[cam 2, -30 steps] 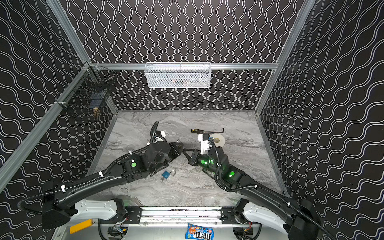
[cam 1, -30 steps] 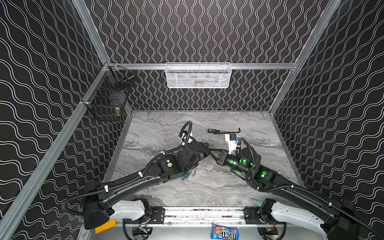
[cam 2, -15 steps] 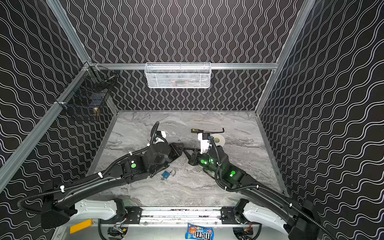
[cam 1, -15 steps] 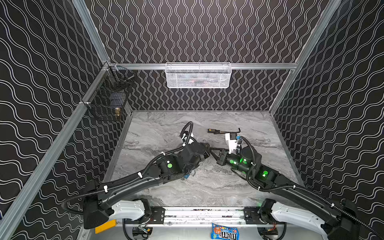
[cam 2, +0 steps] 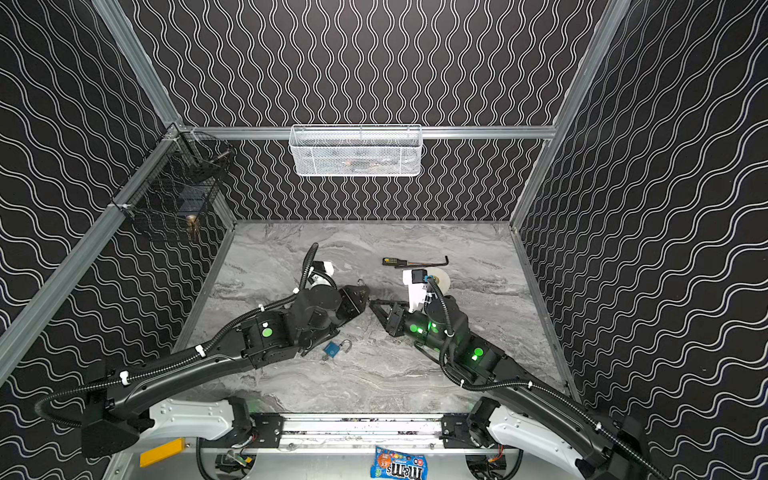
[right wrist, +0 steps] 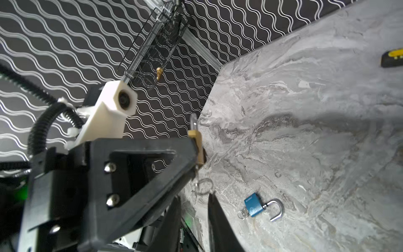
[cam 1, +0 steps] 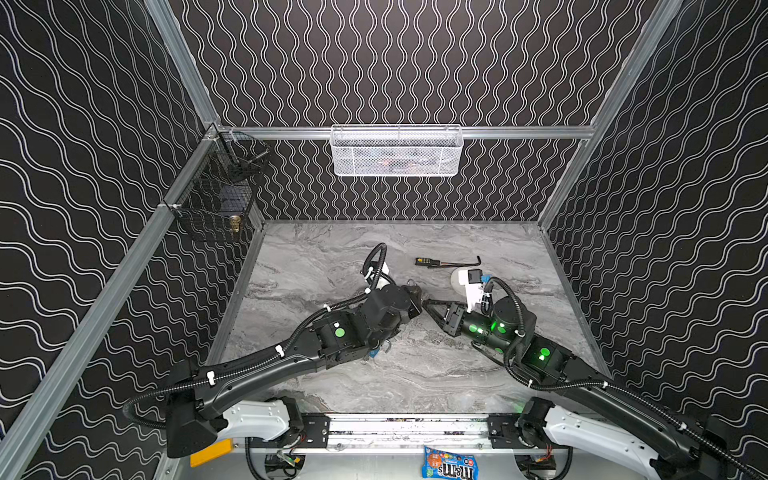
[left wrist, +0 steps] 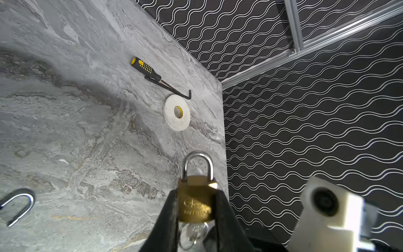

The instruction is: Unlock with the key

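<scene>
Left hand [left wrist: 196, 203] pinches brass padlock [left wrist: 195, 187], key [left wrist: 194, 231] in its base; right hand [cam 1: 427, 303] at its 3 o'clock, slightly spread.

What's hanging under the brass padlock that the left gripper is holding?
A silver key hangs just below the brass padlock, between the left gripper's fingers. Its blade is hidden, as it sits in the keyhole.
</scene>
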Action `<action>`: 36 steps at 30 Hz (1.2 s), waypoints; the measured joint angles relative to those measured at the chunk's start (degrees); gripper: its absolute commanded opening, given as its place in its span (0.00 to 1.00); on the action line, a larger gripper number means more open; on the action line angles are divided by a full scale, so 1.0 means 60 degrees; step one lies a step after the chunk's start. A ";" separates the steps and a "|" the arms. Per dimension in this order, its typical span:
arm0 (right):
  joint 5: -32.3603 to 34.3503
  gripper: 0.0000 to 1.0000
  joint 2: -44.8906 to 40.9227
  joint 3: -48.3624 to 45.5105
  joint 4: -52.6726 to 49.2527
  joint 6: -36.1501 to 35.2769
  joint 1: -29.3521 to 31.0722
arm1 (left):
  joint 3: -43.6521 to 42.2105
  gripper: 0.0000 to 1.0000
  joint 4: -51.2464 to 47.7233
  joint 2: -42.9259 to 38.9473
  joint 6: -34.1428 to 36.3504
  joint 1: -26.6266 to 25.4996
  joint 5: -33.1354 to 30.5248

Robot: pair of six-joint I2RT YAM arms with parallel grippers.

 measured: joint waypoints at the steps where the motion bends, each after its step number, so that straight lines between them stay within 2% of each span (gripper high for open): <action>1: -0.0007 0.24 0.0033 0.0018 0.0000 0.0193 -0.0018 | -0.0029 0.00 0.0066 -0.0004 0.0000 0.0000 -0.0047; 9: -0.0102 0.20 0.0535 0.0229 0.0379 0.1231 -0.0029 | -0.0138 0.00 0.0291 0.0004 0.0004 0.0000 -0.0255; 14: 0.0182 0.21 0.0546 0.0273 0.0404 0.1381 -0.0029 | -0.0138 0.00 0.0361 0.0004 0.0007 0.0000 -0.0273; 21: 0.0171 0.15 0.0911 0.0408 0.0586 0.1410 -0.0029 | -0.0076 0.00 0.0433 0.0051 0.0047 0.0000 -0.0280; 28: 0.0186 0.02 0.0918 0.0372 0.0590 0.1173 -0.0025 | -0.0062 0.00 0.0433 0.0055 0.0084 0.0004 -0.0237; 36: 0.0357 0.00 0.1129 0.0809 0.0237 0.0117 -0.0011 | 0.0117 0.00 0.0295 0.0124 0.0178 0.0007 -0.0178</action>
